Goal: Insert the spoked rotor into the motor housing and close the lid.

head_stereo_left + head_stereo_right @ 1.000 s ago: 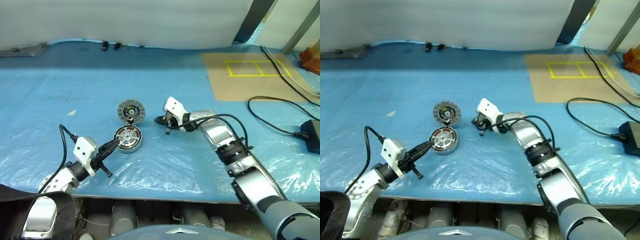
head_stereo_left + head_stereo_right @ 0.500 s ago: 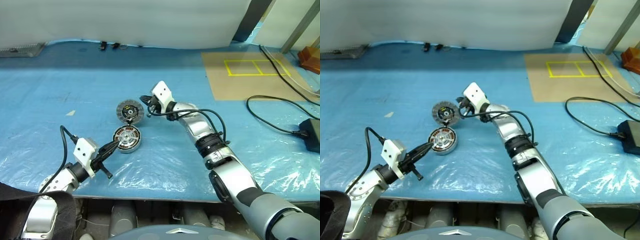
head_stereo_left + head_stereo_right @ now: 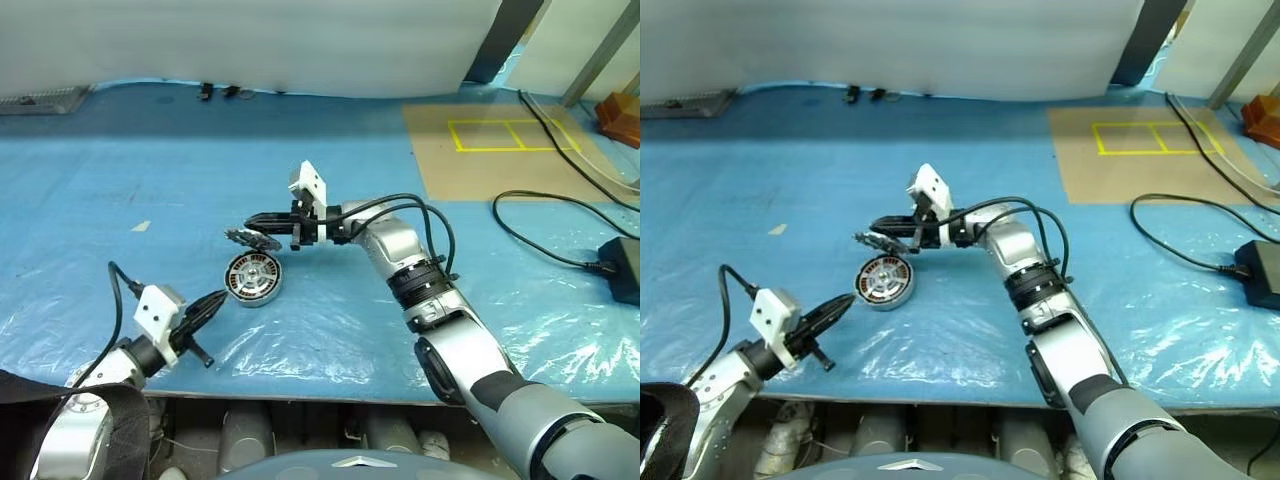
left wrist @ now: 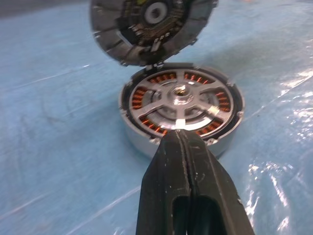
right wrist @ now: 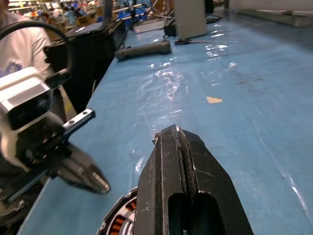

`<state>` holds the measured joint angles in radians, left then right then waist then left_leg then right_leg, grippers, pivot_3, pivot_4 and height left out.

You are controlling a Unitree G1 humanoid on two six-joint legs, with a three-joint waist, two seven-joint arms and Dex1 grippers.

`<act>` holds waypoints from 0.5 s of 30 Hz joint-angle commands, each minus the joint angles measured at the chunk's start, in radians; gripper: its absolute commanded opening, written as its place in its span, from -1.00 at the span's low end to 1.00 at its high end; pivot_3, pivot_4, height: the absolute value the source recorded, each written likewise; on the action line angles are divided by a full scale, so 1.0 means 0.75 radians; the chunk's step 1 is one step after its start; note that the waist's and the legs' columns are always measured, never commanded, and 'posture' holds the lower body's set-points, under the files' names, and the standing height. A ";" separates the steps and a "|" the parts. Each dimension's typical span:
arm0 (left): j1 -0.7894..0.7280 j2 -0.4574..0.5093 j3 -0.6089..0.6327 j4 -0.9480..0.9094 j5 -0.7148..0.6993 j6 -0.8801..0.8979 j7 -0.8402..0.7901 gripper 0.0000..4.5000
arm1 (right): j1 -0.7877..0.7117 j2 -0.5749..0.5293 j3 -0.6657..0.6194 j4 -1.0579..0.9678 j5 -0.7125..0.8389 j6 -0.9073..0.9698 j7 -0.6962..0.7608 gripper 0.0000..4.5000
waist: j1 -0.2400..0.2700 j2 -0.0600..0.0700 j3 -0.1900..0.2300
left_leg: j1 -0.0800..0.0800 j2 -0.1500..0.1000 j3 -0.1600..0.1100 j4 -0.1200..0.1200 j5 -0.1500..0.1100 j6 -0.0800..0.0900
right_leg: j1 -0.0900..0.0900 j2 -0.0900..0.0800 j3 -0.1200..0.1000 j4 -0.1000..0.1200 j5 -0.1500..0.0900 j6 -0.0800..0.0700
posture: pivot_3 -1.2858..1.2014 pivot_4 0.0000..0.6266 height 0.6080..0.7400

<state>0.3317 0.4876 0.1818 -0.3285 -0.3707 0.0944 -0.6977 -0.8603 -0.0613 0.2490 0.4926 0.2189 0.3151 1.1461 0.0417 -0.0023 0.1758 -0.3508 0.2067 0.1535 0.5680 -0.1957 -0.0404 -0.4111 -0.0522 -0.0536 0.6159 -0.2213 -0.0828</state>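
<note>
One slotted grey lid (image 3: 253,239) hangs tilted, pushed by right gripper (image 3: 262,222); left gripper (image 3: 218,301) pressed together.

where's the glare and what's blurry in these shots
Left eye view: white glare streaks on the plastic sheet along the table's near edge. Left wrist view: the lid and the near black fingers look soft; the housing is sharper. Right wrist view: the left end effector is blurred.

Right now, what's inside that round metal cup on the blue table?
Inside the motor housing sits the spoked rotor, silver spokes over copper windings. The floor beneath is covered.
</note>
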 commanded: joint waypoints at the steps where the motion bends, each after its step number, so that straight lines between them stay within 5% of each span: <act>1: 0.032 0.030 0.101 -0.018 -0.037 -0.029 -0.018 -1.00 | 0.046 -0.019 0.082 -0.085 -0.028 -0.037 0.066 -0.99 | 0.000 0.000 0.000 | 0.000 0.000 0.000 0.000 0.000 0.000 | 0.000 0.000 0.000 0.000 0.000 0.000 | 0.03 -0.52 1.00; 15: -0.004 0.026 0.086 -0.004 -0.026 -0.019 -0.038 -1.00 | 0.144 -0.041 0.266 -0.034 -0.252 -0.258 -0.036 -0.99 | 0.001 0.000 0.000 | 0.001 0.000 -0.001 0.000 0.000 0.000 | 0.001 0.000 0.000 0.000 0.000 0.000 | 0.03 -0.52 1.00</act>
<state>0.3308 0.5090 0.2490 -0.3147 -0.3901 0.0906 -0.7259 -0.7585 -0.0910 0.4452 0.4732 0.0403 0.1477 1.1271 0.0424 -0.0027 0.1757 -0.3502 0.2063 0.1531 0.5680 -0.1957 -0.0404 -0.4105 -0.0527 -0.0535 0.6156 -0.2214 -0.0826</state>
